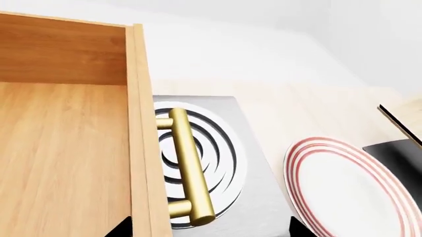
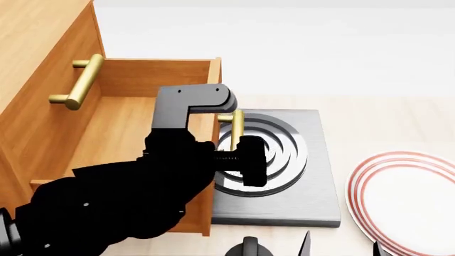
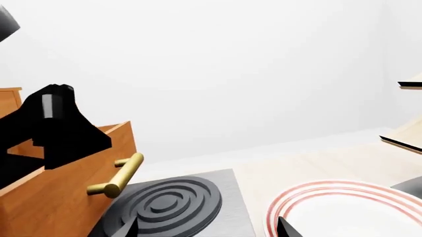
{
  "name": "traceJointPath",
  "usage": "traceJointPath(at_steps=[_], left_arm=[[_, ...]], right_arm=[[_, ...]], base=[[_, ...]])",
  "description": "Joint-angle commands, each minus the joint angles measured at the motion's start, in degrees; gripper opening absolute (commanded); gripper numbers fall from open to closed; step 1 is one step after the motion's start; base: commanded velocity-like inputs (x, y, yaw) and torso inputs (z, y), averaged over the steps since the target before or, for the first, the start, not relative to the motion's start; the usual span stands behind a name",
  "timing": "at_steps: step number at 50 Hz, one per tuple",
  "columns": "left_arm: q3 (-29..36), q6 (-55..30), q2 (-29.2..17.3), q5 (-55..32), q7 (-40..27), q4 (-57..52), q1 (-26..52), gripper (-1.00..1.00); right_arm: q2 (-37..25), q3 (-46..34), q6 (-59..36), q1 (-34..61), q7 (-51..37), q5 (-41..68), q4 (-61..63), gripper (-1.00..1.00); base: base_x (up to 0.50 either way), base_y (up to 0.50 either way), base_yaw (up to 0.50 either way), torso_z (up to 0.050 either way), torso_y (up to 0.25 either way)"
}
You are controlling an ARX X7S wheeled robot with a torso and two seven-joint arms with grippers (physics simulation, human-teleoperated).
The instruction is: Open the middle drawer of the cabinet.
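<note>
The orange-brown cabinet point(image 2: 35, 42) stands at the left in the head view. Its middle drawer point(image 2: 121, 128) is pulled well out and shows a lighter wood floor point(image 1: 66, 148). The drawer's brass bar handle point(image 2: 237, 128) hangs over the hotplate. My left gripper point(image 1: 209, 229) is open, its fingertips point(image 1: 125, 228) wide apart on either side of the handle's point(image 1: 191, 168) near end and not touching it. In the head view the left gripper point(image 2: 238, 154) sits at the handle. The top drawer's handle point(image 2: 78, 80) is higher up. My right gripper point(image 3: 205, 228) is open and empty, low at the front point(image 2: 341, 248).
A grey hotplate point(image 2: 284, 202) with a dark spiral ring lies just right of the cabinet, under the open drawer's front. A white plate point(image 2: 405, 197) with red rings lies further right. A pale wooden rack point(image 1: 399, 123) on a dark base shows at the far right.
</note>
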State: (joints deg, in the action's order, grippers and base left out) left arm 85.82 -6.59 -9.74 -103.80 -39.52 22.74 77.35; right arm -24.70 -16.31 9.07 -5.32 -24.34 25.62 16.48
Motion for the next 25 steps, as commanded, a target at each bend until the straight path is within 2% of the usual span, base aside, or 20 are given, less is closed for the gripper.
traceJointPath(at_steps=[1, 25], left_arm=[[-5.72, 3.25, 3.29, 6.04, 5.39, -23.7, 3.61, 1.0], [-6.04, 8.14, 2.36, 15.57, 3.36, -28.31, 3.76, 1.0]], right_arm=[[-0.08, -0.14, 0.1, 0.03, -0.08, 0.07, -0.08, 1.0], [-0.14, -0.37, 0.4, 0.14, -0.09, 0.0, -0.32, 1.0]], base=[[0.0, 0.0, -0.01, 0.0, 0.0], [0.0, 0.0, 0.0, 0.001, 0.003]])
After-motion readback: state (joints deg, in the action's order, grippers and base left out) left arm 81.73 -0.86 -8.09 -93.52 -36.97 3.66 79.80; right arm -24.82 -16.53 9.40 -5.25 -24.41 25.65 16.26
